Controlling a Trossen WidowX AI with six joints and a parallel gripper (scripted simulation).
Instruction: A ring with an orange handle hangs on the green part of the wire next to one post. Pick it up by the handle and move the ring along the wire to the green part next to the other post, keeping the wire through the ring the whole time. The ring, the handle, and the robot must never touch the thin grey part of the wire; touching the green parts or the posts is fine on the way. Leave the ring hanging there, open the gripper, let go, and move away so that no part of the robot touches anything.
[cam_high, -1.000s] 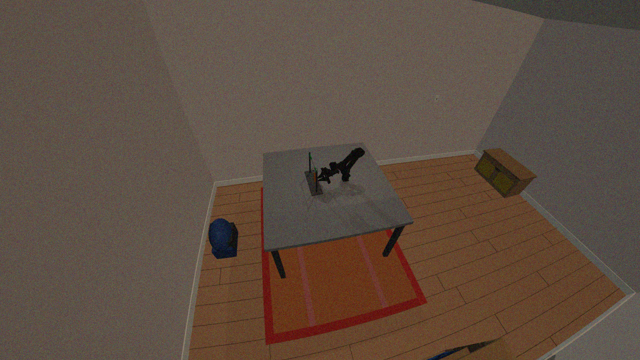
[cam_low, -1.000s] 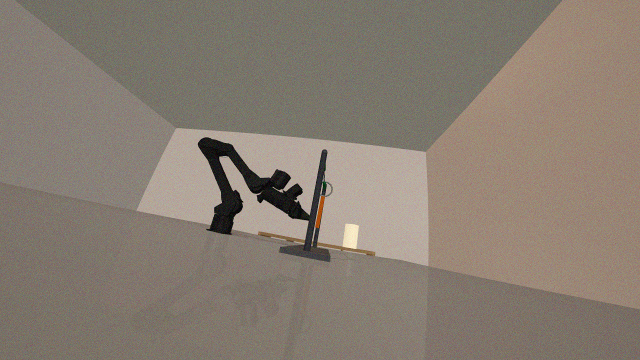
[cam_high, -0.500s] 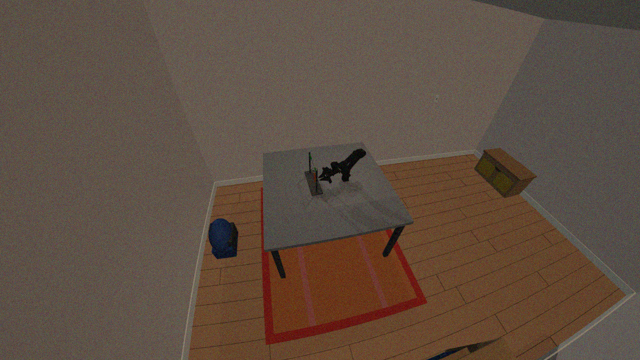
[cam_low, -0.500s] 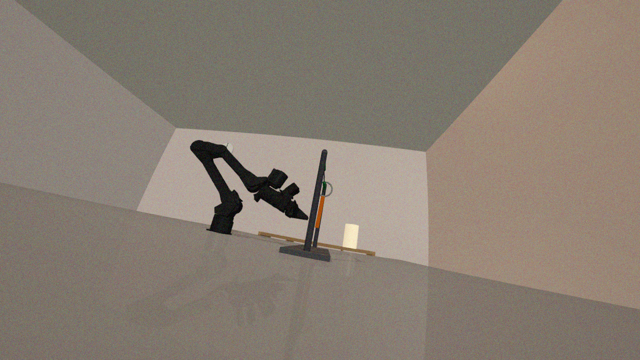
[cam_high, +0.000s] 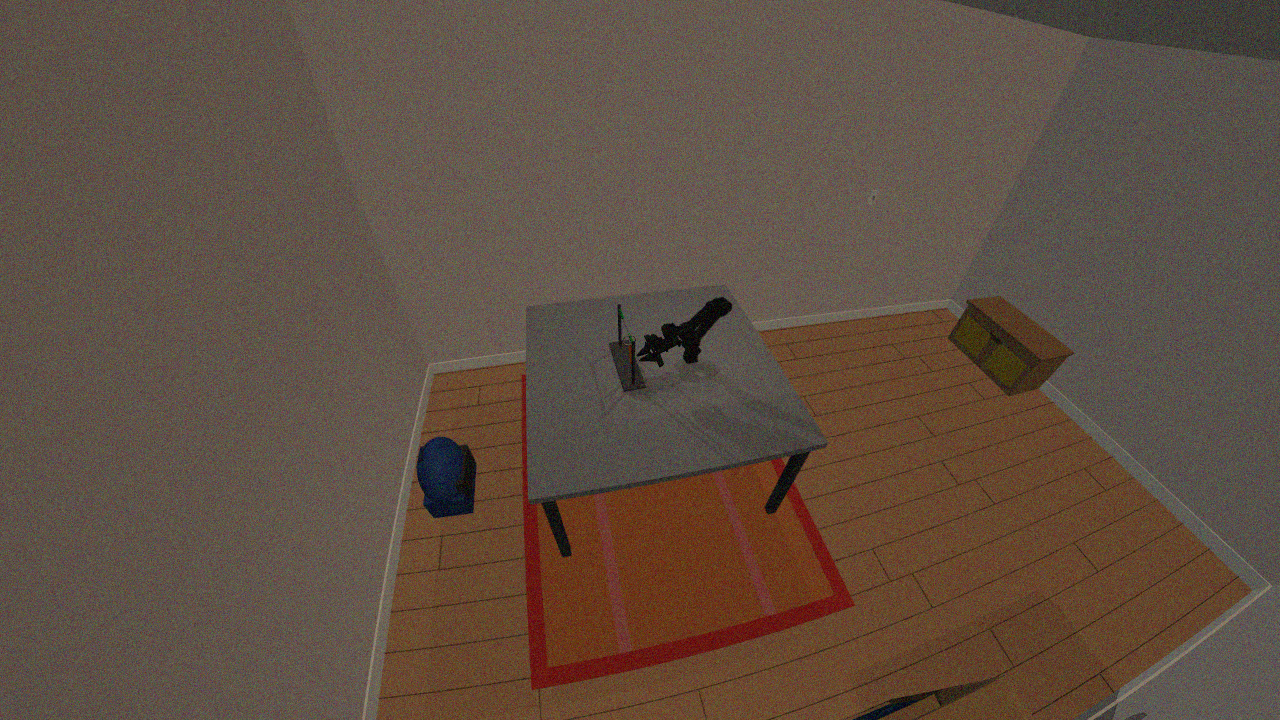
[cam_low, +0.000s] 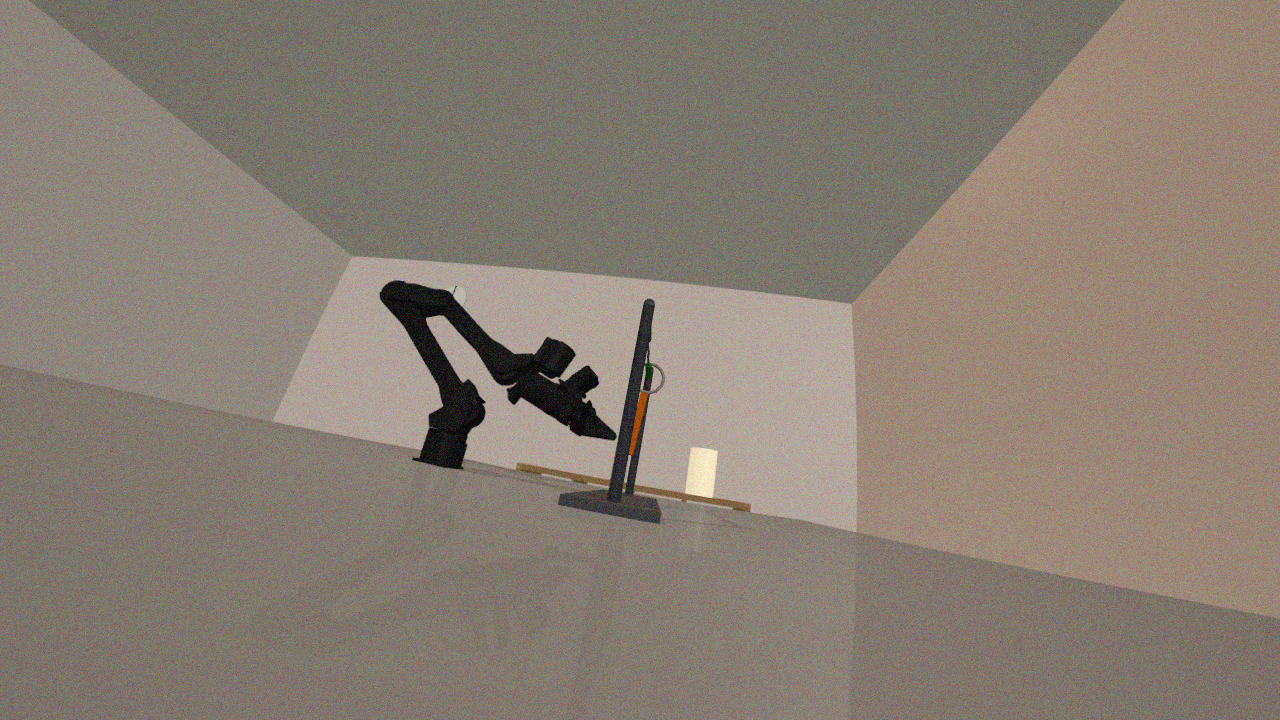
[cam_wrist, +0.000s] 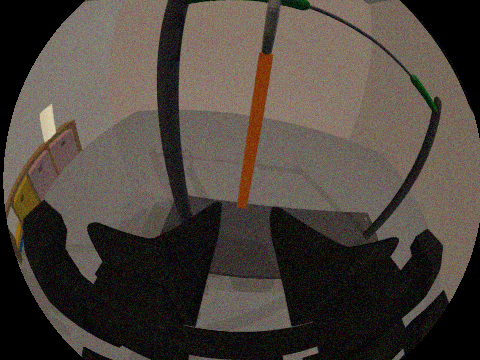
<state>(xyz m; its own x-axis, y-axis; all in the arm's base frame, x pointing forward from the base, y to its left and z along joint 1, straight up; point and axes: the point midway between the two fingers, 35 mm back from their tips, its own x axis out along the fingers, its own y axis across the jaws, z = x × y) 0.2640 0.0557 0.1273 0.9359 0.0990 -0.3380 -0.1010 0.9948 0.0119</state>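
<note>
The ring (cam_low: 663, 379) (cam_wrist: 271, 27) hangs on the green part (cam_wrist: 296, 4) of the wire next to the left post (cam_wrist: 169, 100) of the wrist view. Its orange handle (cam_wrist: 254, 125) (cam_low: 638, 422) hangs down, slightly slanted. The wire passes through the ring in the exterior view. My gripper (cam_wrist: 246, 211) (cam_low: 614, 437) (cam_high: 640, 354) is open and empty. It is on the robot's side of the handle, with a gap between fingertips and post in the exterior view. The other green part (cam_wrist: 424, 92) is by the right post (cam_wrist: 421, 155).
Both posts stand on a dark base plate (cam_low: 608, 506) on the grey table (cam_high: 680, 429). The thin grey wire curves between the green parts, above and to the right of the fingers in the wrist view. A wooden cabinet (cam_high: 1029, 335) and a blue object (cam_high: 440, 470) stand on the floor away from the table.
</note>
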